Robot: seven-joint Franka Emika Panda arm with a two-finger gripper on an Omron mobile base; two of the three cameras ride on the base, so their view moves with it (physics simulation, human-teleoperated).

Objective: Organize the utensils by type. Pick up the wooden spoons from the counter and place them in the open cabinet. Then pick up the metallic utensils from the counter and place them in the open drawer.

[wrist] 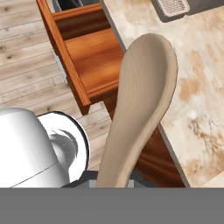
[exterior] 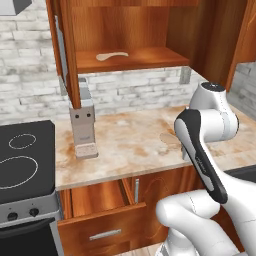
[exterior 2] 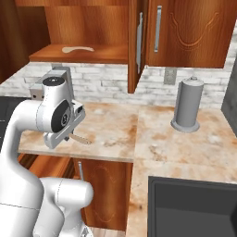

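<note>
My gripper (exterior 2: 67, 134) is shut on a wooden spoon (wrist: 140, 100), held over the front edge of the counter (exterior: 125, 145). The spoon's pale bowl (exterior: 167, 140) peeks out beside the forearm, and its end (exterior 2: 80, 139) sticks out of the hand. A second wooden spoon (exterior: 111, 56) lies on the shelf of the open cabinet (exterior: 130, 62), also seen as the spoon (exterior 2: 77, 49) from the right. The open drawer (exterior: 97, 200) stands pulled out under the counter, and the drawer (wrist: 94, 63) looks bare inside. The metallic utensils are out of view.
A grey appliance (exterior: 84, 127) stands on the counter below the open cabinet door (exterior: 62, 50). A stove (exterior: 25, 160) is at the left. A grey canister (exterior 2: 187, 104) stands at the back right, and a dark sink (exterior 2: 194, 203) lies near the front right.
</note>
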